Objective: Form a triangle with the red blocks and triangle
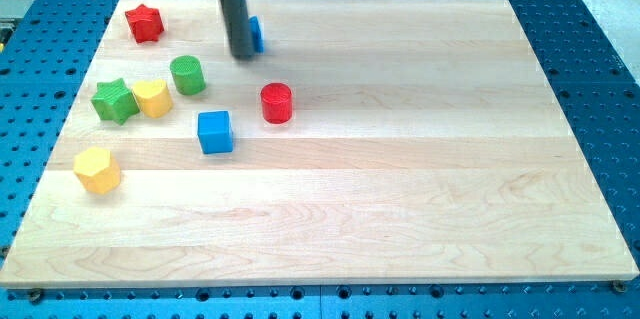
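In the camera view, a pale wooden board (400,159) lay on a blue perforated table (600,39), and the dark rod came down from the view's top edge with my tip (243,57) resting on the board in its upper left part. There were no jaws to speak of, only the plain rod end, which held nothing. Just to the view's right of the rod, and touching it or very nearly so, a blue block (256,34) stood mostly hidden behind the shaft, so its shape could not be made out. The red star (144,23) sat near the board's top left corner, well apart from my tip toward the view's left. The red cylinder (276,103) stood upright below and slightly right of my tip, near it but not touching. The two red blocks were well apart from each other, with the rod roughly between them and nearer the top. A green cylinder (187,75) stood to the lower left of my tip, nearby. Further left, a green star (115,100) and a yellow block (152,98), roundish in shape, sat side by side, touching. A blue cube (215,132) lay below the green cylinder and left of the red cylinder, apart from both. A yellow hexagon-like block (97,170) sat alone near the board's left edge, lowest of all the blocks
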Robot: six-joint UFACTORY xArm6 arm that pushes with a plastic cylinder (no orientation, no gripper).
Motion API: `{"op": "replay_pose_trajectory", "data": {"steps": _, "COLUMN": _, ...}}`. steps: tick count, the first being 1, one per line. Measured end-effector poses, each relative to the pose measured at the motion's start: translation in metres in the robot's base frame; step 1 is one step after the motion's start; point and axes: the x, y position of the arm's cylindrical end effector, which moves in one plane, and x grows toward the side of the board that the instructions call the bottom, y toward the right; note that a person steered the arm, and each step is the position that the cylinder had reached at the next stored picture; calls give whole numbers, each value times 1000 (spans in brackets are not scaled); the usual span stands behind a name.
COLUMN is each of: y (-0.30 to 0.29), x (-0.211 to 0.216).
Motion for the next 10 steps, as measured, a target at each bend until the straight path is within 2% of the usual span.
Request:
{"op": "replay_pose_trajectory", "data": {"steps": 2, "y": -24, "x": -53}}
{"op": "replay_pose_trajectory", "data": {"steps": 4, "y": 52, "x": -54}}
{"op": "replay_pose_trajectory", "data": {"steps": 5, "y": 49, "x": -36}}
{"op": "replay_pose_trajectory", "data": {"steps": 6, "y": 82, "x": -38}}
{"op": "replay_pose_trajectory", "data": {"steps": 10, "y": 76, "x": -30}}
